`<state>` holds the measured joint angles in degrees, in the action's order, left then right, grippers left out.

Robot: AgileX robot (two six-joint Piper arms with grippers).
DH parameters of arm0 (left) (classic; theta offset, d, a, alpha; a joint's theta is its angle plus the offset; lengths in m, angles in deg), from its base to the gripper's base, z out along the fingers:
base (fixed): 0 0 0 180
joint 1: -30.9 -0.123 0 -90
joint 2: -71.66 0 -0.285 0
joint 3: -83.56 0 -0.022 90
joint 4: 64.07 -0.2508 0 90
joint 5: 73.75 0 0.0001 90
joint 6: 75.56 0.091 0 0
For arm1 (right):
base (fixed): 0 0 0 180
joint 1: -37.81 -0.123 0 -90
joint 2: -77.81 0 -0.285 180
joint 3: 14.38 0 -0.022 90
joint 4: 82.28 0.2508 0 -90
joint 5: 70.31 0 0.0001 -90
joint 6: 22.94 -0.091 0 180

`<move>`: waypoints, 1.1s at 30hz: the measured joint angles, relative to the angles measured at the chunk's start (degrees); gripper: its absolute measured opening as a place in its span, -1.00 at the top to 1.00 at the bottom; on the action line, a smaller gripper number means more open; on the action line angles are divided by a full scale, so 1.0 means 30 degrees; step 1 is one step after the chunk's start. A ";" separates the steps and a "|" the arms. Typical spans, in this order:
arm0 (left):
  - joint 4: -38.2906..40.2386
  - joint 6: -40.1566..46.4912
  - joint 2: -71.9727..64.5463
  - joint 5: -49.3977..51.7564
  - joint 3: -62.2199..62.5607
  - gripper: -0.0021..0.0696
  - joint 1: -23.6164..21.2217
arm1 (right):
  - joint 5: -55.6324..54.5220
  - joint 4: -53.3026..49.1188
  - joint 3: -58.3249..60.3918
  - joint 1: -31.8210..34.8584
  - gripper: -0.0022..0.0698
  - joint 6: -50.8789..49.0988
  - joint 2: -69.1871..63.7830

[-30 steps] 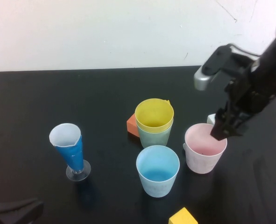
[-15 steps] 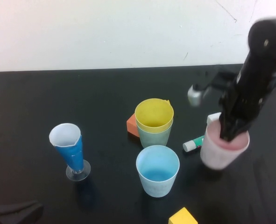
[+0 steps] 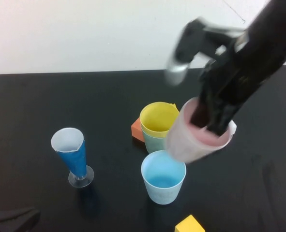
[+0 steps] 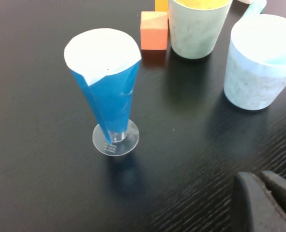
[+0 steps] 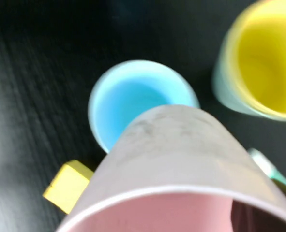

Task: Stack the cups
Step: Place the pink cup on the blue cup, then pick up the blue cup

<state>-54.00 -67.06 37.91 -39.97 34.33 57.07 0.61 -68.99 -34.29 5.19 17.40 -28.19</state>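
Above the light blue cup (image 3: 163, 176), the right gripper (image 3: 211, 118) now carries the pink cup (image 3: 196, 137), pinching its rim; one second ago this cup stood on the table. Yellow cup (image 3: 159, 118) already sits in the green cup (image 3: 158, 141). Probably pink goes next. Left gripper (image 4: 266, 203) rests pressed together near the table's front left corner.

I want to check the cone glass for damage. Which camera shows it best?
The left wrist view: the blue-and-white cone glass stands upright, whole from rim to clear foot, close up. The high view shows it smaller, at the table's left. The right wrist view misses it.
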 joint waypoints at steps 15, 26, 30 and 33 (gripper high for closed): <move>-0.0527 0.0000 0.0000 0.1445 0.0000 0.94 0.0000 | -0.0598 0.0120 0.0000 -0.0976 0.45 -0.0777 -0.2946; -0.0734 0.0000 0.0000 0.1919 0.0000 0.94 0.0000 | -0.0740 0.0120 0.0000 -0.0976 0.09 -0.1311 -0.4354; -0.0734 0.0000 0.0000 0.1949 0.0000 0.94 0.0000 | -0.0455 0.0120 0.0000 -0.0976 0.16 -0.1589 -0.5564; -0.0782 0.0000 0.0000 0.1949 0.0000 0.94 0.0000 | -0.0455 0.0120 0.0000 -0.0976 0.51 -0.1589 -0.5985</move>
<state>-56.35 -67.06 37.91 -34.12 34.33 57.07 -0.76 -68.63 -34.29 2.26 12.63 -46.15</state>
